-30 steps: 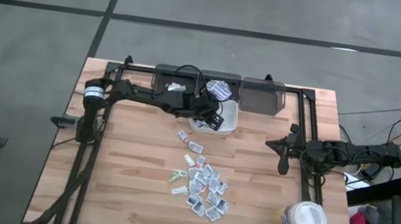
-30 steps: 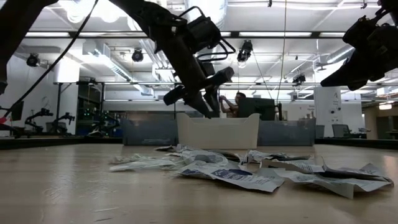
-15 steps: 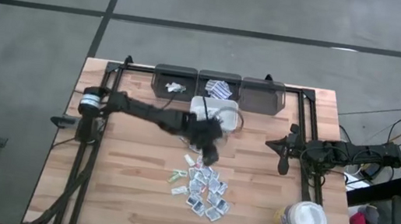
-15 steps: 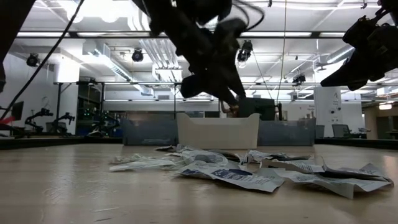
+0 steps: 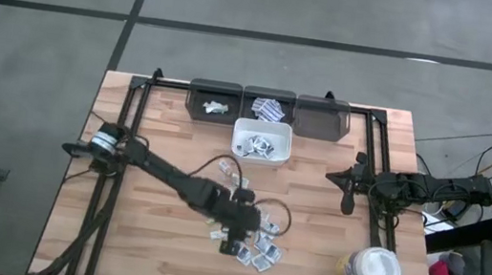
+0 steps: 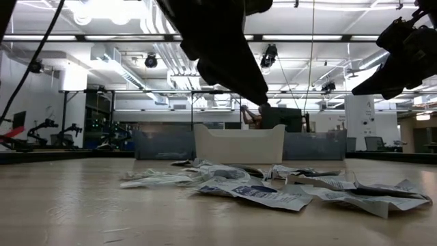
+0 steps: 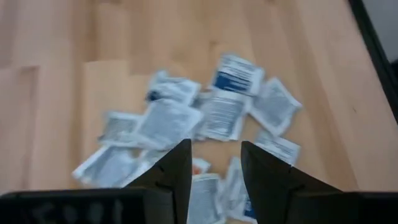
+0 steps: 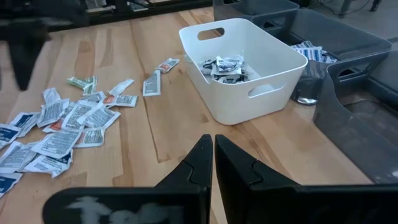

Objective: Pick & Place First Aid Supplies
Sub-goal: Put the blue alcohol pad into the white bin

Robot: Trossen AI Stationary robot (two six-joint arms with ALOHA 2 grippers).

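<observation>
The first aid supplies, small white sachets with blue-grey print, lie flat in a loose pile (image 5: 261,249) on the wooden table, toward its near edge; the pile also shows in the left wrist view (image 7: 217,112). More sachets (image 8: 225,66) lie inside the white bin (image 5: 261,145). My left gripper (image 7: 216,158) hovers open above the pile (image 5: 233,240), nothing between its fingers. My right gripper (image 8: 213,155) waits shut at the table's right side (image 5: 350,193).
Three dark bins (image 5: 267,109) stand in a row along the far edge, behind the white bin; two of them hold a few sachets. A white round lidded tub (image 5: 372,269) stands at the near right corner. Bare wood lies to the left of the pile.
My left gripper has swung from above the white bin toward the table's near edge and now hangs over the sachet pile, its wrist rolled on the way. The pile and the right arm have kept still.
</observation>
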